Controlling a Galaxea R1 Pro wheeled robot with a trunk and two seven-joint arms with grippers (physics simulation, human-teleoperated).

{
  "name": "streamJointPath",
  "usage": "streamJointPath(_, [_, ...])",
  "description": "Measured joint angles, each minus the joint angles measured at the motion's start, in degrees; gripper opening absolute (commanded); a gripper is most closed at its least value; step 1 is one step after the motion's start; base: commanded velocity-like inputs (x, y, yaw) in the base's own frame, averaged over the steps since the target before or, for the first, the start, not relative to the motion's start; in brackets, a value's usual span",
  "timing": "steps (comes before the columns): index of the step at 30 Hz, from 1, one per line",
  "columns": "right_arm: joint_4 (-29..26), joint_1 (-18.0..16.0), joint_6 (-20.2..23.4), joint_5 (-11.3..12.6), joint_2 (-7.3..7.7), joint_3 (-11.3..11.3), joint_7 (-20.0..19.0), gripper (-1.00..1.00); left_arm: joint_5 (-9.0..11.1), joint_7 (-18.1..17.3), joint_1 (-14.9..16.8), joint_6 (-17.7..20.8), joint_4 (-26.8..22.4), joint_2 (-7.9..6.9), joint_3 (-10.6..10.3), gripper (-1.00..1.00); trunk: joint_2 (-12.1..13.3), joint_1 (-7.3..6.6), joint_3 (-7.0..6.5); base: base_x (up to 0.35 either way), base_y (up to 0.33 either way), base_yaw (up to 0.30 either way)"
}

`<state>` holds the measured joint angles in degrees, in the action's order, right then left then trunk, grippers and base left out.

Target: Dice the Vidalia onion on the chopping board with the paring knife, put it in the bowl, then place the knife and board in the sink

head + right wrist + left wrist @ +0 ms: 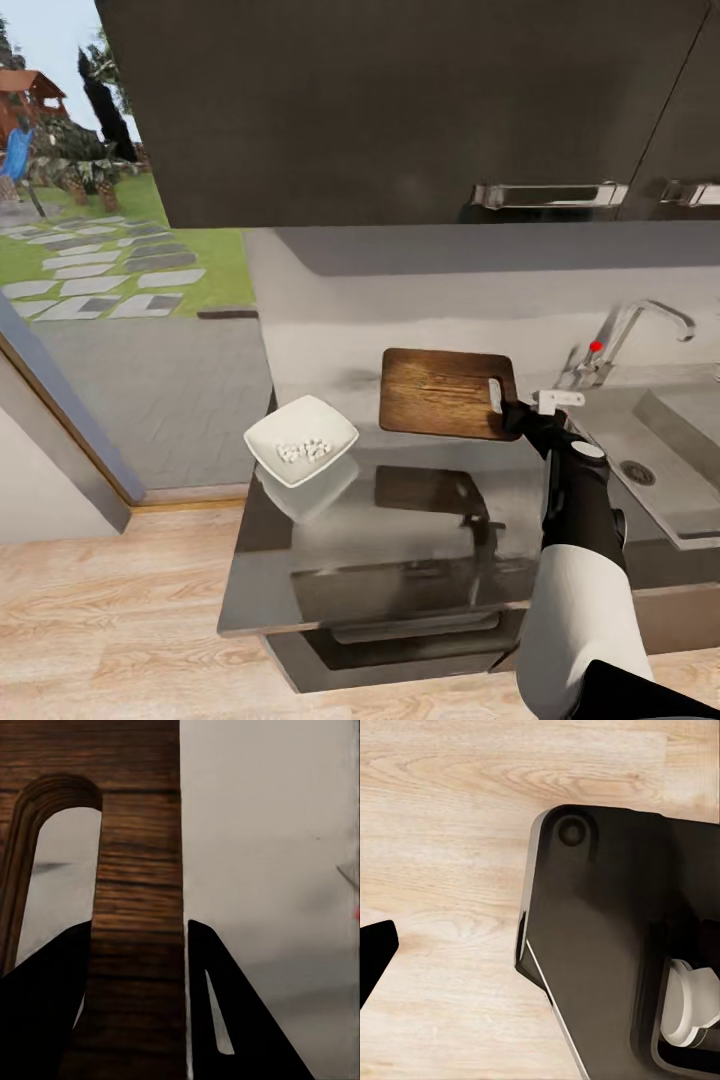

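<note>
Straddling the chopping board (139, 907) at its handle strip, my right gripper (139, 967) has one finger through the slot, one past the edge, apparently clamped. The board's long axis runs leftward from it; the sink (640, 440) lies rightward.

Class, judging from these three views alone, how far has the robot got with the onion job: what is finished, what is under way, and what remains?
Done: white diced pieces lie in the bowl on the countertop. Under way: the right gripper straddles the handle strip of the chopping board, one finger through its slot, at the edge nearest the sink. Left: the board must go into the sink. I cannot make out the paring knife, so its step is unconfirmed.
</note>
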<state>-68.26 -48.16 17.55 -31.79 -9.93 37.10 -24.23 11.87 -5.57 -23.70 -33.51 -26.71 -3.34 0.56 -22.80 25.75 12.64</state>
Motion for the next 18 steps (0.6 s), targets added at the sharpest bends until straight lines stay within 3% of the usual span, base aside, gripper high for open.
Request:
streamJointPath(6, [0.0,0.0,3.1,0.0,0.01,0.0,0.1,-1.00,0.0,0.0,0.0,0.0,0.0,0.00,0.0,1.00,0.0,0.00,-0.02,-0.002,-0.317,-0.028])
streamJointPath(18, [2.3,0.0,3.4,0.0,0.01,-0.1,0.2,-1.00,0.0,0.0,0.0,0.0,0.0,0.00,0.0,1.00,0.0,-0.01,-0.46,0.000,-0.321,-0.184])
